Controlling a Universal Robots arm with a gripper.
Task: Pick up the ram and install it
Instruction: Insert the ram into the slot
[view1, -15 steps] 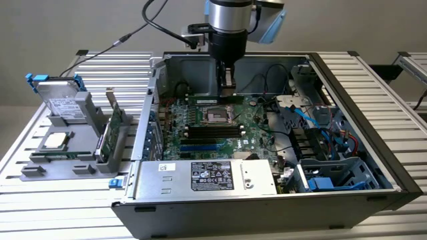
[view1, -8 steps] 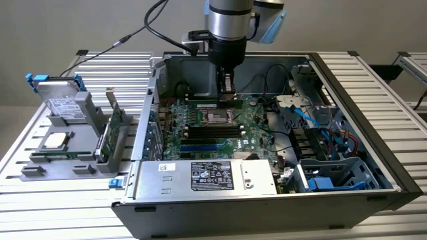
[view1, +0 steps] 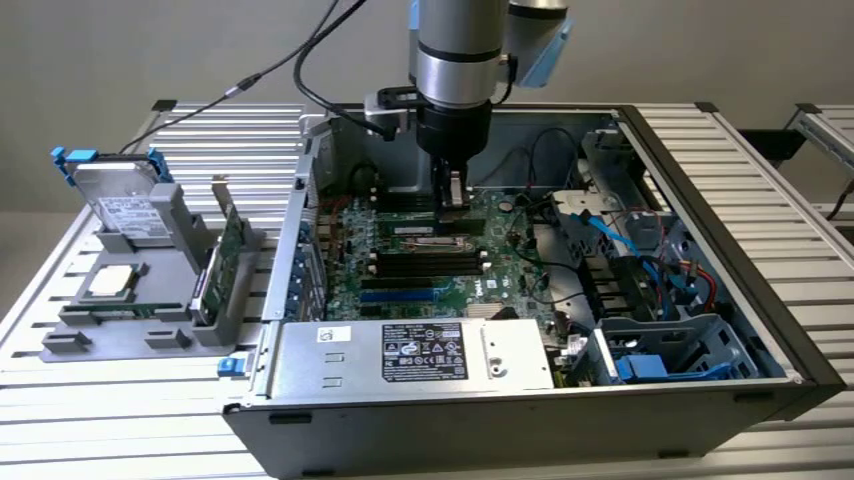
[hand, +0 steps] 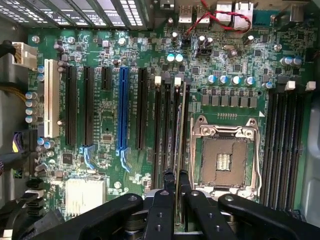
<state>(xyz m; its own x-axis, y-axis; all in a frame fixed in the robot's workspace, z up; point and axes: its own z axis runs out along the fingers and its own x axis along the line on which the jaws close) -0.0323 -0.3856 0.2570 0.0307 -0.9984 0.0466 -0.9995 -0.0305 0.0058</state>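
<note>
The ram (hand: 180, 131) appears edge-on as a thin green stick clamped between my black fingers (hand: 166, 192). My gripper (hand: 176, 189) is shut on it. It hangs just over the black memory slots (hand: 163, 130) beside the CPU socket (hand: 225, 159), and I cannot tell whether it touches a slot. In the exterior view my gripper (view1: 454, 198) reaches down into the open computer case (view1: 694, 200), low over the back part of the motherboard (view1: 400, 275).
A grey holder (view1: 134, 300) at the exterior view's left carries a drive with blue tabs (view1: 120, 205) and a green card with a bracket (view1: 227, 260). The power supply (view1: 414, 355) fills the case front. Blue cables (view1: 627, 250) and a drive cage (view1: 681, 350) crowd the right.
</note>
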